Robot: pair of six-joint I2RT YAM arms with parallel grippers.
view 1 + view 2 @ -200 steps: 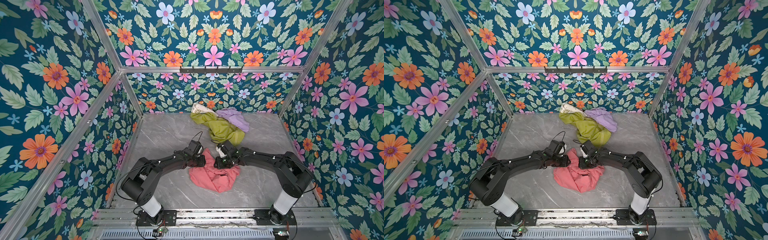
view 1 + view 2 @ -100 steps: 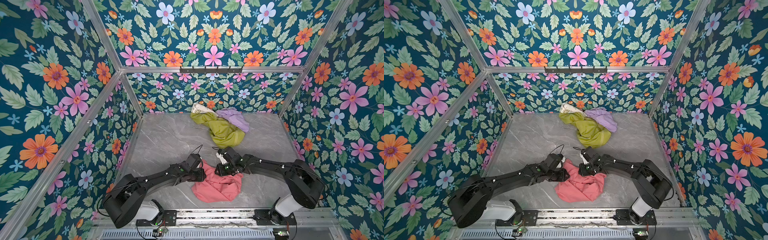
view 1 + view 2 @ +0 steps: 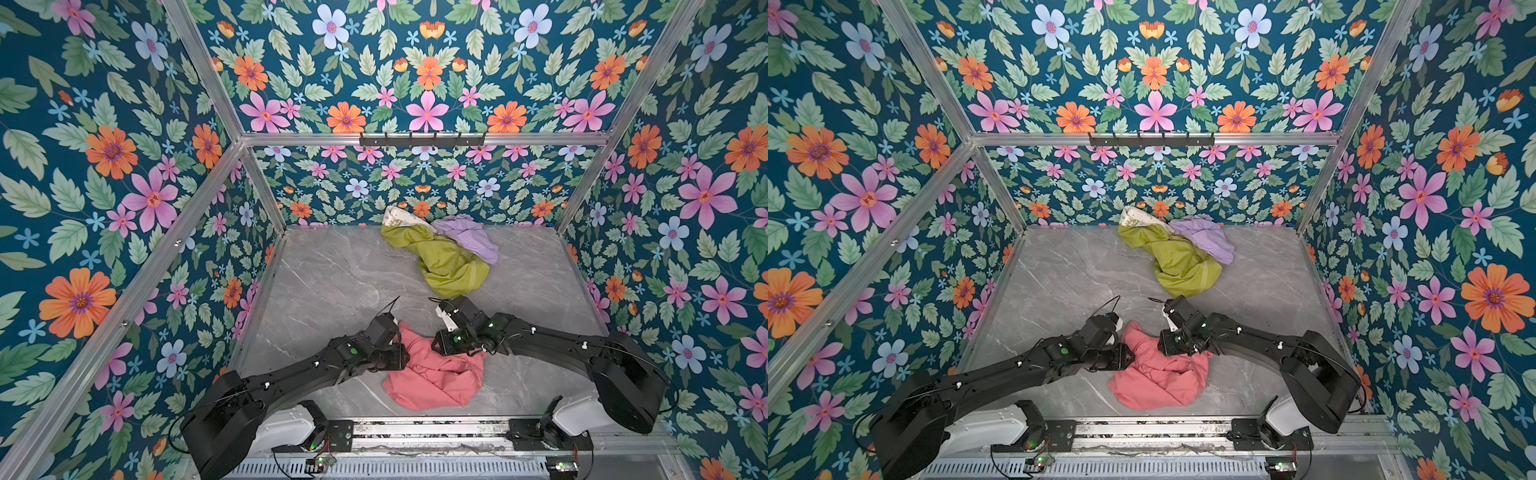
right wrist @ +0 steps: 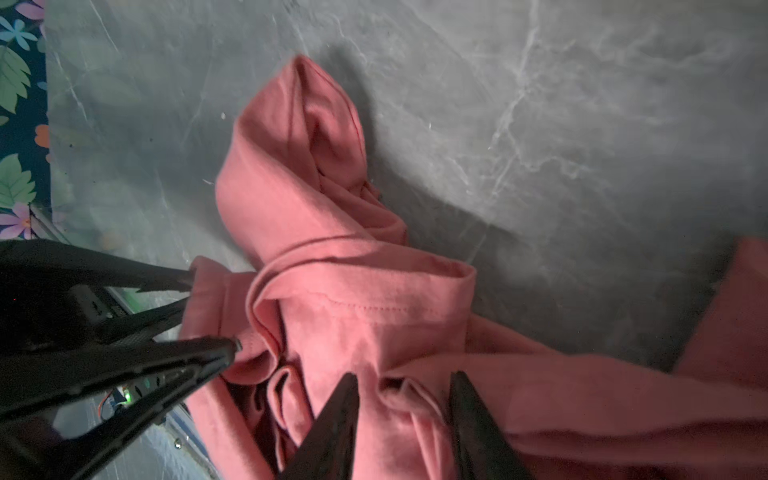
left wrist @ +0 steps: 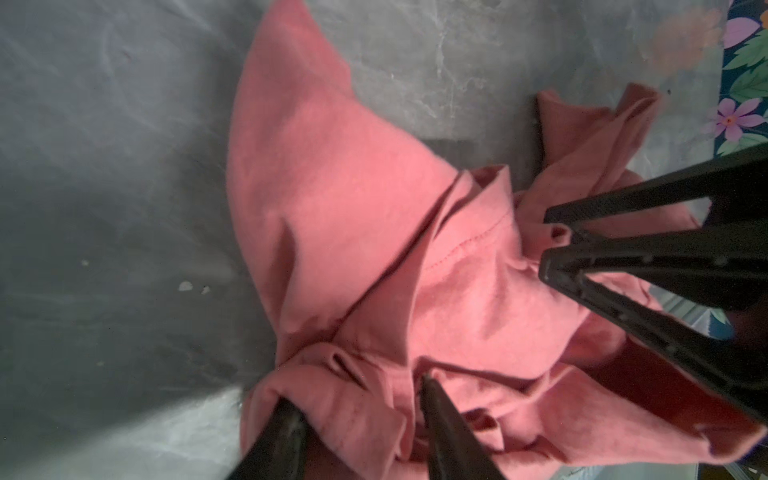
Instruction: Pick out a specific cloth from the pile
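The salmon-pink cloth [image 3: 432,374] [image 3: 1158,374] lies crumpled on the grey floor near the front, apart from the pile [image 3: 444,262] of olive-green, lilac and cream patterned cloths at the back wall. My left gripper [image 3: 399,357] [image 5: 355,395] sits at the cloth's left edge, its jaws spread open with a loose pink fold lying between them. My right gripper [image 3: 440,345] [image 4: 403,380] is at the cloth's upper right edge, part open with a fold of it between the jaws. In both top views the fingertips are hidden under the wrists.
Flowered walls close in the marble floor [image 3: 332,282] on three sides. A metal rail [image 3: 415,432] with both arm bases runs along the front edge, just below the pink cloth. A hook bar [image 3: 422,139] hangs on the back wall.
Both arms have drawn the pink cloth toward the front rail, farther from the pile. The left jaws, shut on the cloth before, have spread apart.
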